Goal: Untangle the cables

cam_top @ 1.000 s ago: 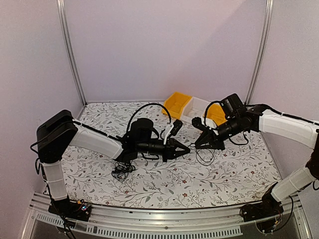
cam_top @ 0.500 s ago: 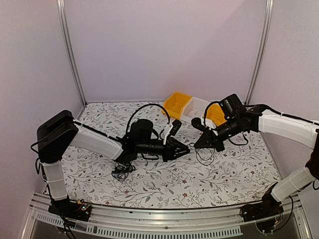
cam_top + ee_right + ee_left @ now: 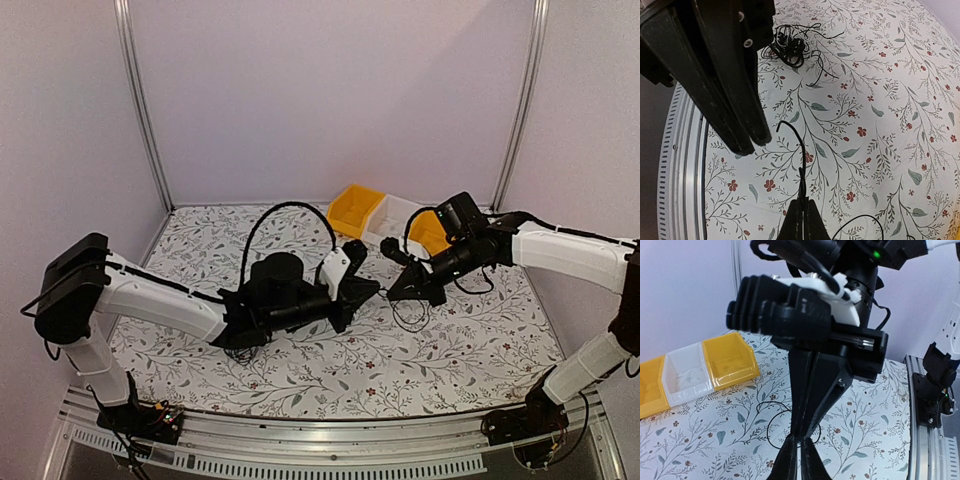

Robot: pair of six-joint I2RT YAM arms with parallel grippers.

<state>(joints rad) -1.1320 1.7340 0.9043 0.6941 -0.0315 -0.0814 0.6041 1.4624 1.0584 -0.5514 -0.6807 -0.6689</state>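
Observation:
My right gripper (image 3: 802,200) is shut on a thin black cable (image 3: 801,160); a short curved end pokes out past its tips. The rest of that cable lies in loops (image 3: 410,318) on the flowered table below it. My left gripper (image 3: 799,437) is shut, tip to tip with the right one over the table's middle. In the right wrist view its fingers (image 3: 735,110) hang just left of the cable's free end, apart from it. A knotted clump of cables (image 3: 790,45) lies under the left arm (image 3: 243,348).
Three bins stand in a row at the back: yellow (image 3: 357,210), white (image 3: 395,215) and yellow (image 3: 432,230). A metal rail (image 3: 300,440) runs along the table's near edge. Thick arm cables arc over each wrist.
The left arm's shoulder has dropped down and to the left, and its wrist has rolled. The right gripper has hardly moved; its jaws have closed on the cable.

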